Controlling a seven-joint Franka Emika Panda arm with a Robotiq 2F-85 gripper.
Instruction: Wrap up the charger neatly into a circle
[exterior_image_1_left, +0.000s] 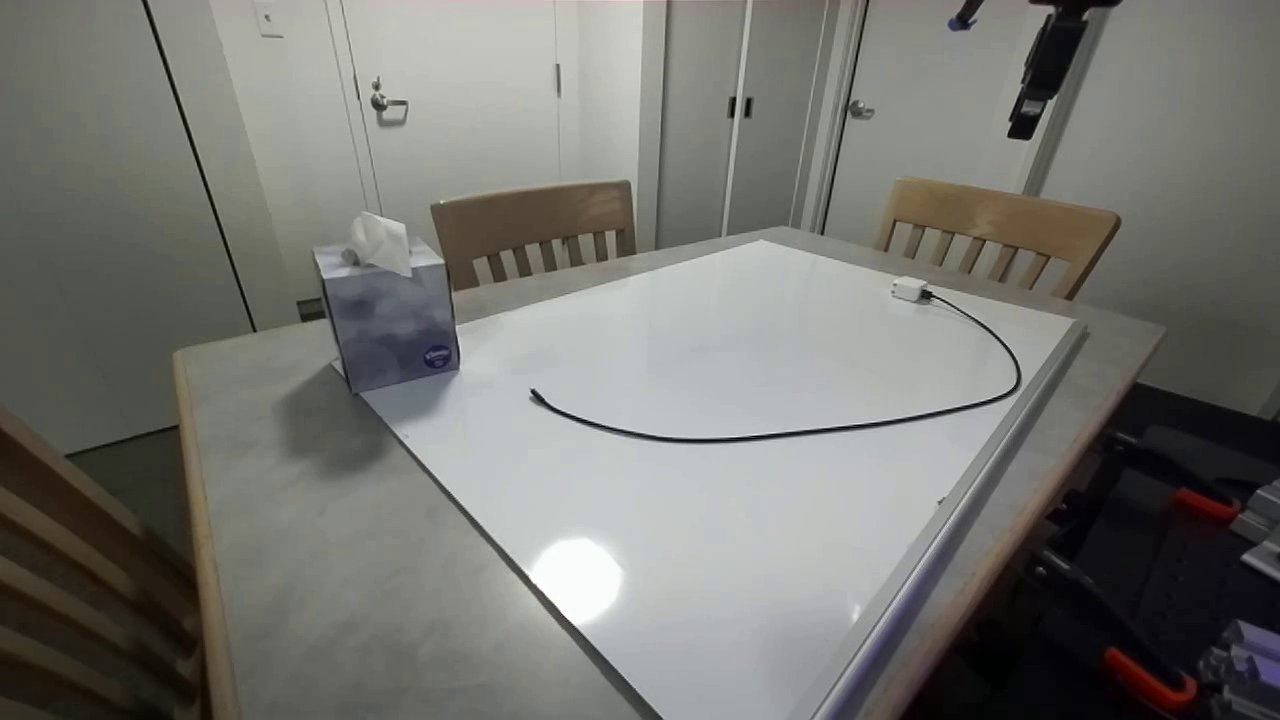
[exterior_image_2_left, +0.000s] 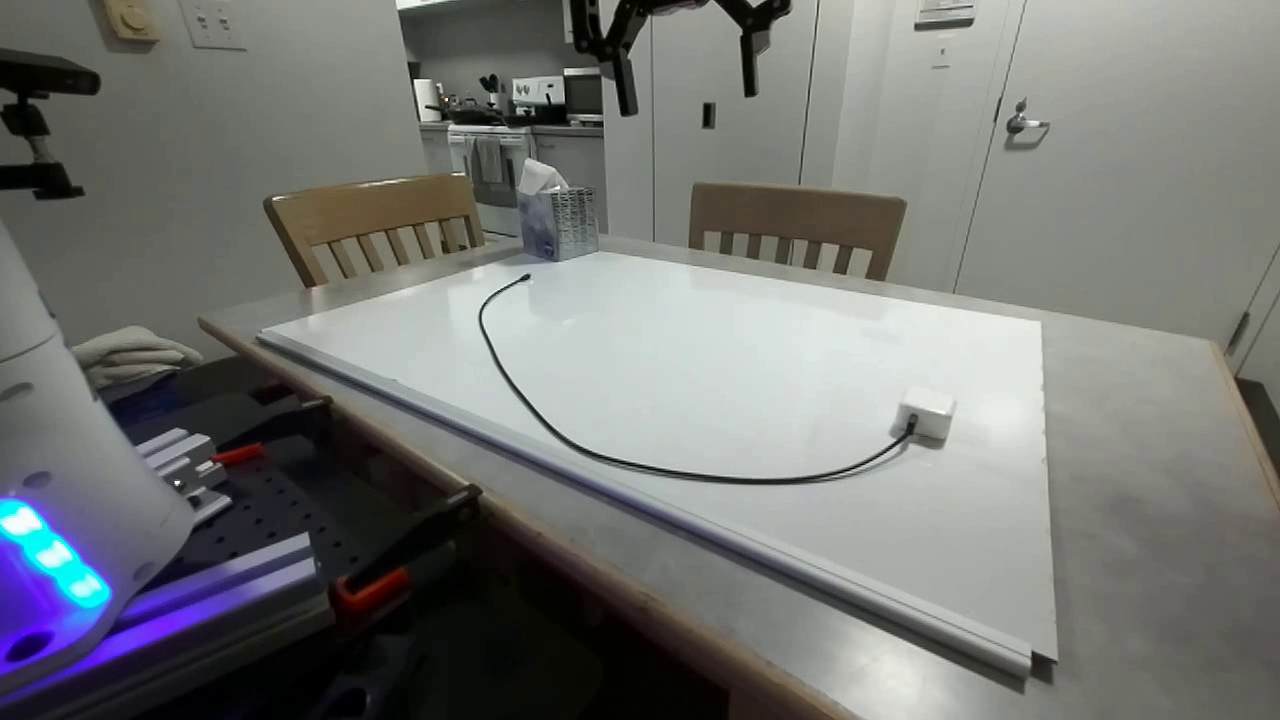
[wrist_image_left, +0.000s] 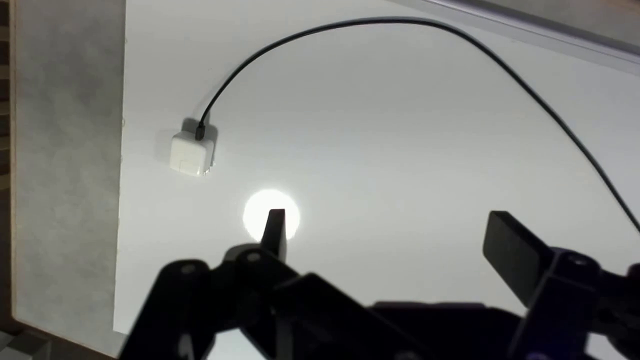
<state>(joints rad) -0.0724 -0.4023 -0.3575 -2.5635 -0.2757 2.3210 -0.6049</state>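
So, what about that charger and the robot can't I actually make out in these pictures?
Black cable, far part: wrist view, cut off by the right edge.
Its loose end, connector type: both exterior views, too small.
White adapter, underside: all views, hidden by its own body.
Robot arm, part just above the jaws: both exterior views, cut off by the top edge.

The charger (exterior_image_1_left: 700, 440) lies in an open curve on the whiteboard (exterior_image_1_left: 650, 330): white block (wrist_image_left: 190, 154) near a short edge, black cable (wrist_image_left: 400, 20) plugged in, bowed toward the railed long edge, free tip (exterior_image_1_left: 538, 397), apparently a plug, nearer the opposite one.
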